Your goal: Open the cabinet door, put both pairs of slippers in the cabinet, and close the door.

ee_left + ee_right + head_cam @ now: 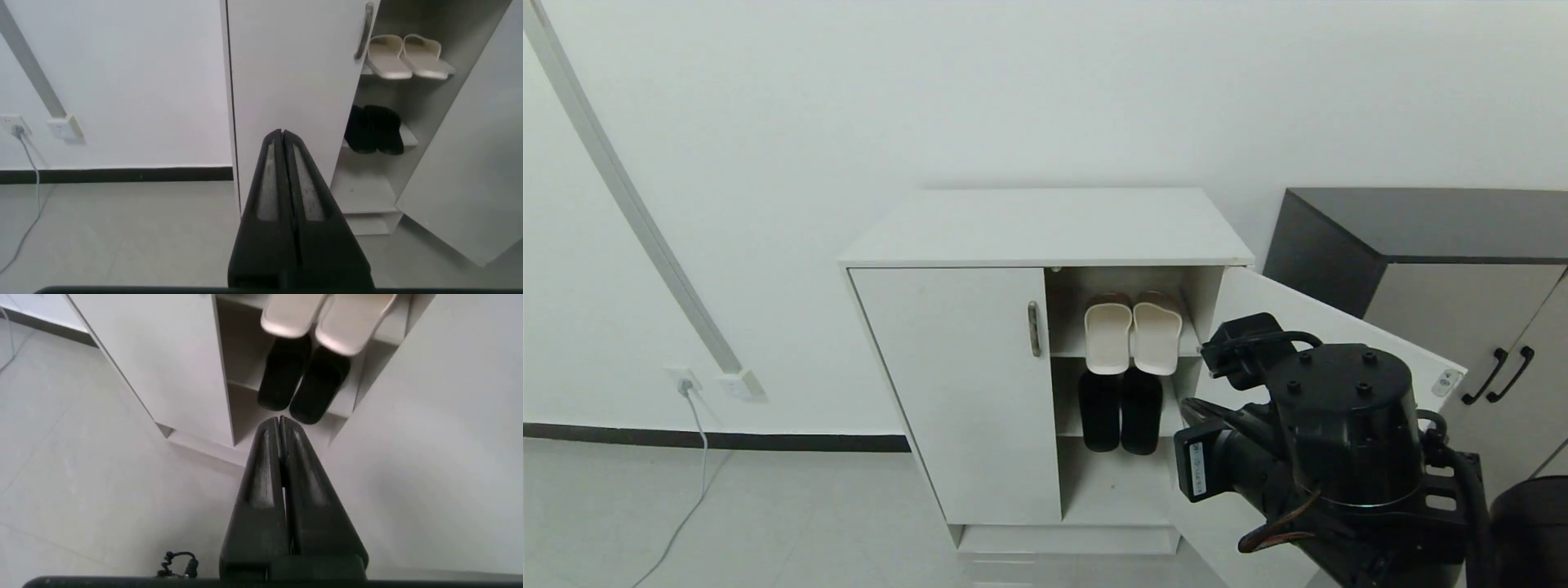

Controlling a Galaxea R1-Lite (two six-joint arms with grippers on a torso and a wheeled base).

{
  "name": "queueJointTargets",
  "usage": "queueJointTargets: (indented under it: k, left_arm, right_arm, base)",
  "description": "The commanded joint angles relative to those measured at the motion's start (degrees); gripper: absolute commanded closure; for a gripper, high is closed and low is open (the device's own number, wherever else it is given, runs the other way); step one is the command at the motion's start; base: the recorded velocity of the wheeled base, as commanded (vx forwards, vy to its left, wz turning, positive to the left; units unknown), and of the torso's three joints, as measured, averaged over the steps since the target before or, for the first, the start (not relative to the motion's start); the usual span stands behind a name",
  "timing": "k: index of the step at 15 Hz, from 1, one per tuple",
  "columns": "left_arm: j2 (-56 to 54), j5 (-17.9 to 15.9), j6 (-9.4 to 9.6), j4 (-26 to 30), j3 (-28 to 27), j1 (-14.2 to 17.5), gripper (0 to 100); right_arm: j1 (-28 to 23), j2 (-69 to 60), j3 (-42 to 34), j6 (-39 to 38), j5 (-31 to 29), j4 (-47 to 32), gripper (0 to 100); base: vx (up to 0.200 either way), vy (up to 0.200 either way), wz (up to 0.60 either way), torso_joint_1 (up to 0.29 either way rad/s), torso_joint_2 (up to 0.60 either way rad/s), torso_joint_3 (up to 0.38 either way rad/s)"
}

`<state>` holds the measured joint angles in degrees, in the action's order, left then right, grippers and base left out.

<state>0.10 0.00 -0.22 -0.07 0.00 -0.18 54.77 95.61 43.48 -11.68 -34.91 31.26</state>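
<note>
The white cabinet (1045, 229) stands against the wall with its left door (956, 384) closed and its right door (1258, 294) swung open to the right. A white pair of slippers (1133, 335) lies on the upper shelf, a black pair (1121, 408) on the shelf below. My right gripper (282, 420) is shut and empty, low in front of the open compartment, close to the black slippers (302, 376) and beside the open door (441, 441). My left gripper (282, 135) is shut and empty, farther back, facing the closed left door (294, 73).
A dark grey cabinet (1421, 237) stands right behind the open door. A wall socket (682, 380) with a cable trailing over the floor and a slanted cable duct (629, 196) are to the left. The bottom shelf (1111, 490) is bare.
</note>
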Motion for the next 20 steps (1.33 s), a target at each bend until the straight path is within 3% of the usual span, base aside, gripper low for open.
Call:
queueJointTargets:
  k: [1, 12, 18, 20]
  left_arm:
    - [-0.01, 0.00, -0.04, -0.01, 0.00, 0.01, 100]
    - [-0.01, 0.00, -0.04, -0.01, 0.00, 0.01, 100]
    - [-0.01, 0.00, -0.04, -0.01, 0.00, 0.01, 100]
    - [-0.01, 0.00, -0.04, -0.01, 0.00, 0.01, 100]
  right_arm:
    - [-0.02, -0.07, -0.07, 0.08, 0.02, 0.03, 100]
    - [-0.28, -0.34, -0.24, 0.34, -0.07, 0.38, 100]
    - [-0.28, -0.34, -0.59, 0.69, 0.11, 0.56, 100]
    - [-0.28, -0.43, -0.59, 0.69, 0.20, 0.82, 100]
  base:
    - [0.000, 0.000, 0.00, 0.203, -0.50, -0.310]
    - [0.000, 0.000, 0.00, 0.232, -0.54, -0.311]
    - [0.000, 0.000, 0.00, 0.017, -0.04, -0.019]
    - [0.000, 0.000, -0.60, -0.005, 0.00, -0.002]
